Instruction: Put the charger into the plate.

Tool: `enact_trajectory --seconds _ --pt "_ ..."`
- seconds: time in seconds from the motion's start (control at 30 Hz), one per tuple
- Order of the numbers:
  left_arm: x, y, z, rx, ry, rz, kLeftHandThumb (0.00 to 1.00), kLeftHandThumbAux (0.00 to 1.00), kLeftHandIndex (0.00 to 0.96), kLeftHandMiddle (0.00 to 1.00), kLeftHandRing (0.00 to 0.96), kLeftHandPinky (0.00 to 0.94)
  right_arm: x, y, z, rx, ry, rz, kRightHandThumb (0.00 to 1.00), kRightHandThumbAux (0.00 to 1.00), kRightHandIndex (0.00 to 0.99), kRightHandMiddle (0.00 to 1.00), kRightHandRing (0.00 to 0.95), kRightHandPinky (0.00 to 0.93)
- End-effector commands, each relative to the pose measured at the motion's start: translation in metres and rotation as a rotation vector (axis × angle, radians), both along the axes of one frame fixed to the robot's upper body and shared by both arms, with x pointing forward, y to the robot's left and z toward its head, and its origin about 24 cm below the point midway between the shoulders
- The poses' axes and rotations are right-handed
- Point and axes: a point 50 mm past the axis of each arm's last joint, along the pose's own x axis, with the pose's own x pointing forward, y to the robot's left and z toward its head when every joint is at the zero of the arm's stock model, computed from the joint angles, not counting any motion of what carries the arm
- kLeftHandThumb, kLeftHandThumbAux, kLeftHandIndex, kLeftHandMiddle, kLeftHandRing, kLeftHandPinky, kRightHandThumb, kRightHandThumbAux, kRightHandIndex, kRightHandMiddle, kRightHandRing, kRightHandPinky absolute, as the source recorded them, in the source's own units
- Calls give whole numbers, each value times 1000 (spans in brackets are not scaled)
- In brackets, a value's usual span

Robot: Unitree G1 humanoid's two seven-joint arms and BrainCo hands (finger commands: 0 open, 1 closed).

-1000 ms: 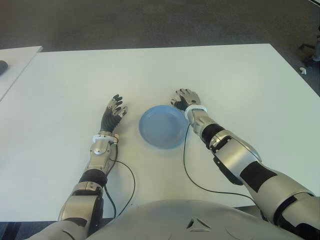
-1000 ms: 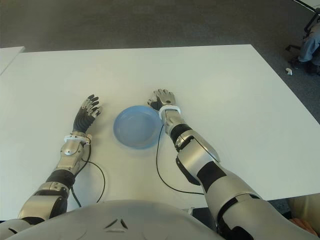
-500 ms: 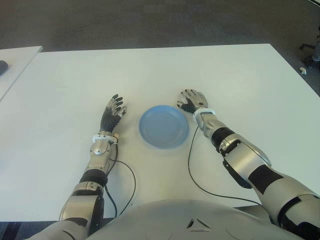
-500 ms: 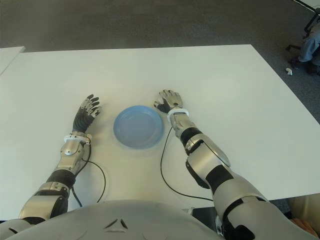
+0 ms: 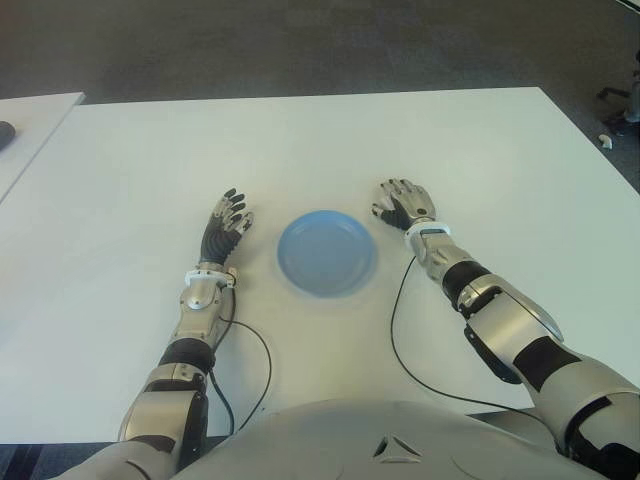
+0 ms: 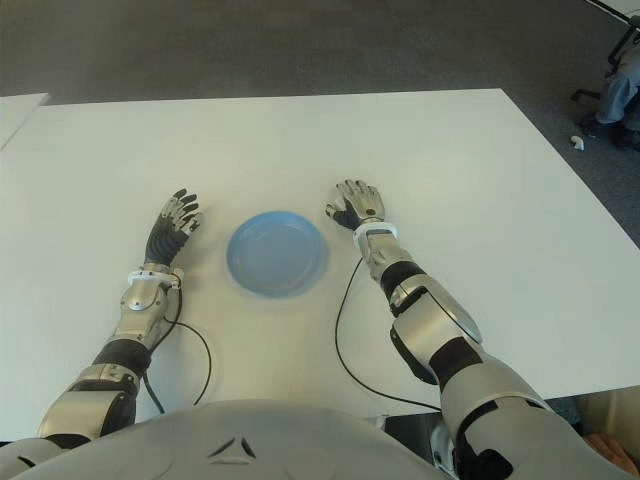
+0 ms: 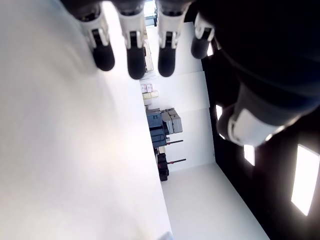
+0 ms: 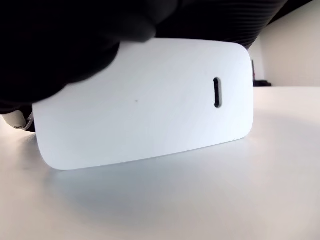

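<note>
The blue plate (image 5: 327,252) lies on the white table between my hands. My right hand (image 5: 403,203) is just to the right of the plate, palm down, fingers stretched out over the white charger (image 8: 145,102). In the right wrist view the charger is a flat white block with a small slot; its lower edge is at the table and a dark finger overlaps its upper corner. The eye views do not show the charger, as the hand hides it. My left hand (image 5: 227,218) shows left of the plate with its fingers stretched out, holding nothing.
A black cable (image 5: 400,335) runs from the right wrist back toward my body, and another (image 5: 255,370) loops by the left forearm. A second white table (image 5: 30,125) stands at the far left. Dark floor lies beyond the table's far edge.
My right hand has slid to the right, from the plate's rim to a spot a short way off it. The plate and the left hand have not moved.
</note>
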Motion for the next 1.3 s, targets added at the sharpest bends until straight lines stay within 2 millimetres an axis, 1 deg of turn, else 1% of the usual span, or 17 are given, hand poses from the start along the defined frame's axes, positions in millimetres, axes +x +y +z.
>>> enact_trajectory --seconds 0.03,0.37,0.73,0.87,0.9,0.93,0.97,1.0,1.03,1.07,1.1,1.13,1.17,1.2,1.23,1.27,1.3 --pt "-92 -22 -84 -99 521 18 9 606 76 152 151 148 -29 -12 -34 -45 147 7 373 121 0 0 0 0" --pt "-91 -21 -82 -102 507 21 12 590 83 165 159 160 -38 -21 -41 -75 138 28 379 116 0 0 0 0" --pt "-89 -20 -81 -104 506 19 1 591 83 162 152 142 -43 -22 -45 -116 123 64 390 118 0 0 0 1" --pt "-89 -20 -81 -103 508 18 0 591 85 161 152 149 -44 -22 -46 -108 127 67 404 128 0 0 0 64" --pt "-89 -20 -81 -102 508 17 0 591 85 161 152 150 -45 -22 -46 -106 127 66 411 133 0 0 21 136" --pt "-89 -20 -81 -101 509 17 0 591 85 161 153 150 -45 -22 -46 -105 127 66 416 137 0 0 35 182" --pt "-89 -20 -81 -100 509 17 0 591 85 161 153 150 -44 -22 -46 -99 127 64 418 138 0 0 40 199" --pt "-88 -20 -81 -100 509 17 0 592 85 162 154 151 -44 -21 -45 -83 127 59 431 146 0 5 95 278" --pt "-88 -20 -81 -99 509 17 0 591 85 163 155 151 -43 -21 -45 -72 126 56 465 167 0 66 198 379" --pt "-88 -20 -81 -99 508 18 0 590 85 163 155 151 -43 -21 -44 -58 126 50 478 175 0 88 235 415" --pt "-88 -21 -81 -100 507 19 2 590 88 166 157 157 -43 -21 -44 -50 126 47 561 216 33 189 361 517" --pt "-87 -21 -81 -100 506 20 3 590 89 167 159 161 -42 -21 -44 -45 125 43 615 242 55 255 443 582" --pt "-87 -21 -81 -100 506 20 3 590 91 168 160 164 -42 -21 -43 -42 125 41 649 257 73 301 489 619" --pt "-87 -20 -81 -101 505 22 5 590 94 170 162 168 -42 -21 -43 -41 122 37 699 278 101 368 557 673" --pt "-87 -20 -81 -102 505 23 7 590 98 173 166 175 -42 -22 -43 -40 120 34 753 303 151 492 639 744" --pt "-87 -20 -80 -105 501 24 8 590 100 174 167 177 -42 -22 -43 -44 113 34 772 312 169 536 668 769" --pt "-86 -20 -80 -107 497 25 11 588 105 179 174 189 -42 -22 -43 -47 107 34 797 345 226 599 712 808"
